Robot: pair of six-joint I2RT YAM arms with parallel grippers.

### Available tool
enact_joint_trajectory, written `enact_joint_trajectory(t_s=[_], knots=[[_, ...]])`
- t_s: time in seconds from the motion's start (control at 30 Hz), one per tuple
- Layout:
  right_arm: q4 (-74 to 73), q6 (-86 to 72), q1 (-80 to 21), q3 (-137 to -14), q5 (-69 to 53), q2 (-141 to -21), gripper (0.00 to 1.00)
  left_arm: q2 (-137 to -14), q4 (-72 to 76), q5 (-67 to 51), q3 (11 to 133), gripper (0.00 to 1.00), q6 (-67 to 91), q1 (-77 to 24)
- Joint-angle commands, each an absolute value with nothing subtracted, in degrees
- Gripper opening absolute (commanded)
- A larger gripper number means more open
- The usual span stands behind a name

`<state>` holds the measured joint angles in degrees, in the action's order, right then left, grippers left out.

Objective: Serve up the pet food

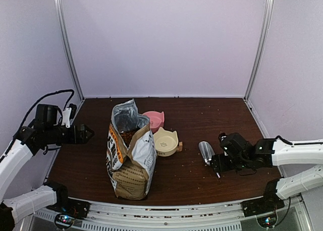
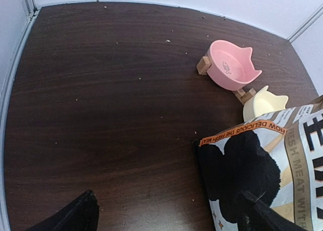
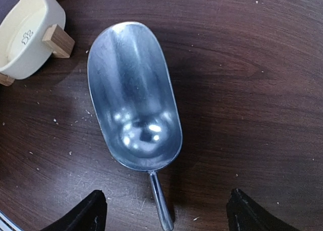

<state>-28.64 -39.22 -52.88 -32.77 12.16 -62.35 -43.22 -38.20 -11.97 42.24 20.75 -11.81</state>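
Observation:
The pet food (image 1: pixel 128 135) shows as dark brown kibble in the open mouth of the printed bag (image 1: pixel 130 158), which stands upright left of centre. My left gripper (image 1: pixel 89 133) hovers open just left of the bag, a gap between them. In the left wrist view the left gripper (image 2: pixel 166 222) has bare table between its fingers, and the bag (image 2: pixel 282 155) fills the right side. The silver scoop (image 3: pixel 133 97) lies empty on the table. Its thin handle (image 3: pixel 161 203) points in between the wide-apart fingers of my open right gripper (image 3: pixel 165 216), untouched.
A pink cat-ear bowl (image 1: pixel 154 120) and a cream bowl (image 1: pixel 166 141) sit on small wooden stands right of the bag; both look empty. The cream bowl (image 3: pixel 24 37) is close to the scoop's mouth. Crumbs dot the dark wooden table (image 1: pixel 222 120). White walls enclose three sides.

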Motion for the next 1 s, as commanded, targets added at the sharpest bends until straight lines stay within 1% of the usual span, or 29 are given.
enact_joint_trajectory(t_s=[0.0, 0.07, 0.13, 0.27, 0.37, 0.5, 0.73, 0.83, 0.97], knots=[[-21.1, -39.0, -52.2, -31.7, 10.3, -68.7, 0.75, -43.4, -32.9, -9.8, 42.8, 0.98, 16.9, -11.0], [-19.4, -38.6, -52.3, -31.5, 9.9, -71.8, 0.66, -43.0, -33.1, -7.8, 42.7, 0.98, 16.4, -11.0], [-18.1, -37.9, -52.2, -31.8, 8.6, -74.5, 0.54, -42.8, -33.3, -7.9, 42.6, 0.98, 16.1, -11.0], [-16.8, -38.0, -52.3, -31.5, 8.7, -77.0, 0.41, -43.1, -34.1, -7.9, 42.4, 0.98, 16.3, -11.1], [-16.3, -38.1, -52.5, -31.0, 9.2, -77.3, 0.35, -43.2, -34.2, -7.7, 42.5, 0.98, 16.3, -11.1], [-16.3, -37.6, -53.3, -31.0, 10.3, -77.6, 0.32, -43.1, -34.2, -8.0, 42.5, 0.98, 16.4, -11.1], [-16.0, -37.8, -54.1, -30.2, 10.8, -79.0, 0.22, -42.0, -33.8, -8.7, 42.0, 0.97, 16.4, -11.1], [-15.6, -38.2, -54.7, -29.6, 11.0, -79.1, 0.2, -41.5, -33.1, -10.6, 41.8, 0.96, 16.4, -11.1], [-16.6, -38.9, -55.8, -30.0, 11.7, -78.2, 0.06, -40.7, -32.5, -11.5, 41.7, 0.95, 16.0, -11.0]])
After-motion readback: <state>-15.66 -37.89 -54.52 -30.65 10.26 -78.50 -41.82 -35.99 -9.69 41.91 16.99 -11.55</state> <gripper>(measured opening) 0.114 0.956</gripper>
